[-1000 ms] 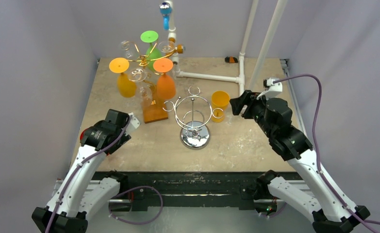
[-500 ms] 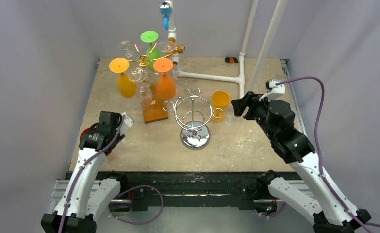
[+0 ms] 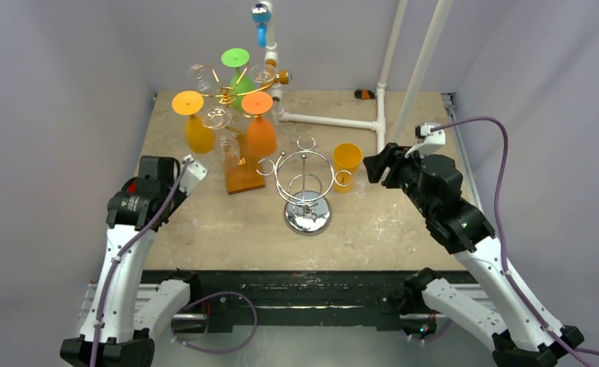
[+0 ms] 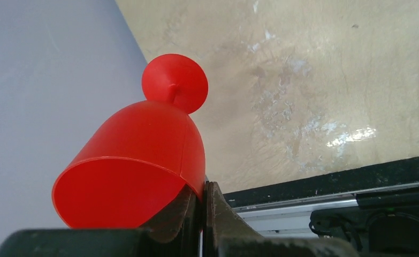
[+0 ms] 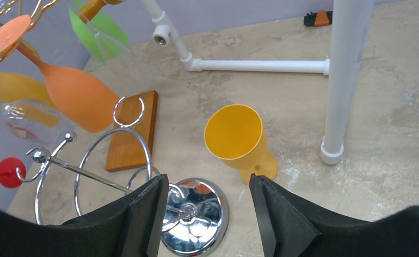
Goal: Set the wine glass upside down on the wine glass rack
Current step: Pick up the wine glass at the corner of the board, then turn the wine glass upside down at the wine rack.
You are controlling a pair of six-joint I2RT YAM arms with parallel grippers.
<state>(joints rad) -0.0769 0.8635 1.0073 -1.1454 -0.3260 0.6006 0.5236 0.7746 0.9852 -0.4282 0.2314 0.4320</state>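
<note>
Grey walls close in a beige table (image 3: 403,229) with pale scuff marks. At its left edge, the left gripper (image 4: 203,206) has just closed. A second ago its jaws were wide apart and it was further in from that edge. Now the two fingers are pressed together on the rim of the red wine glass (image 4: 143,152). The glass is tipped over, its mouth towards the wrist camera and its round foot pointing away over the table. It is already lifted off the surface.

The right gripper (image 5: 208,182) is open and holds nothing. It looks at a yellow glass (image 5: 238,134) which stands upright near the middle of the table, just beside the chrome rack (image 3: 305,183). Nearer the far left corner, the gold rack (image 3: 226,93) on a wooden base already carries glasses hanging foot up, among them an orange glass (image 3: 262,136).

I judge that the pick-up is now done and the carrying can begin. The red glass is well apart from both racks, so it must be turned mouth down and brought to a free ring. A pinch on a thin rim may slip while turning.
</note>
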